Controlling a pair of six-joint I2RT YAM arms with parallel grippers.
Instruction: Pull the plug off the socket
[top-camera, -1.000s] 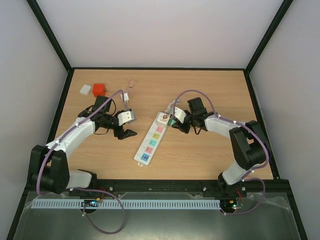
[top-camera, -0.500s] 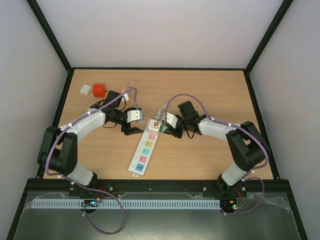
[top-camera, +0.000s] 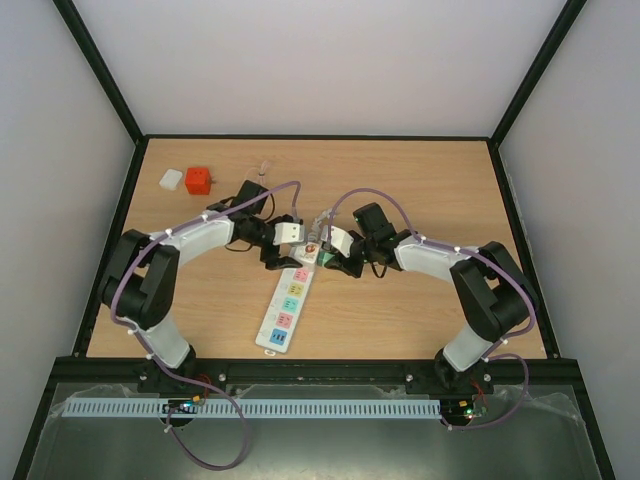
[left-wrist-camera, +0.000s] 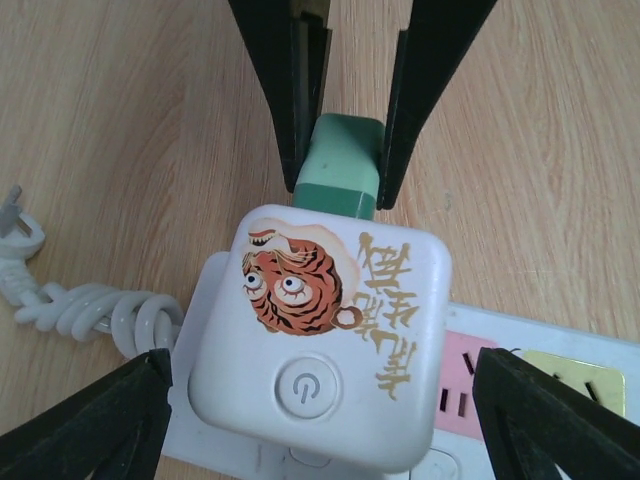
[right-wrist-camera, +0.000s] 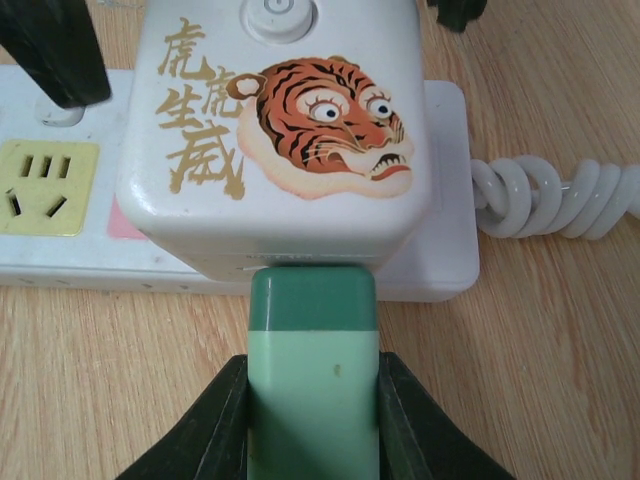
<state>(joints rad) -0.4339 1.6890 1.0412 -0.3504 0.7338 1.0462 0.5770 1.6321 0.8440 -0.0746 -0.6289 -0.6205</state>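
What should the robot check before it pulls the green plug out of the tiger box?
1. Right end effector shut on the green plug: ok.
2. Green plug out of the tiger adapter: not ok, it sits fully in.
3. Left end effector holding the tiger adapter down: not ok, it is open, one finger on either side.
4. Tiger adapter seated on the socket: ok.
5. Coiled cord clear of the left end effector: cannot tell, it lies very close.

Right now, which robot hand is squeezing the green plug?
The right gripper, shut on the green plug; the left gripper stands open, flanking the white tiger cube.
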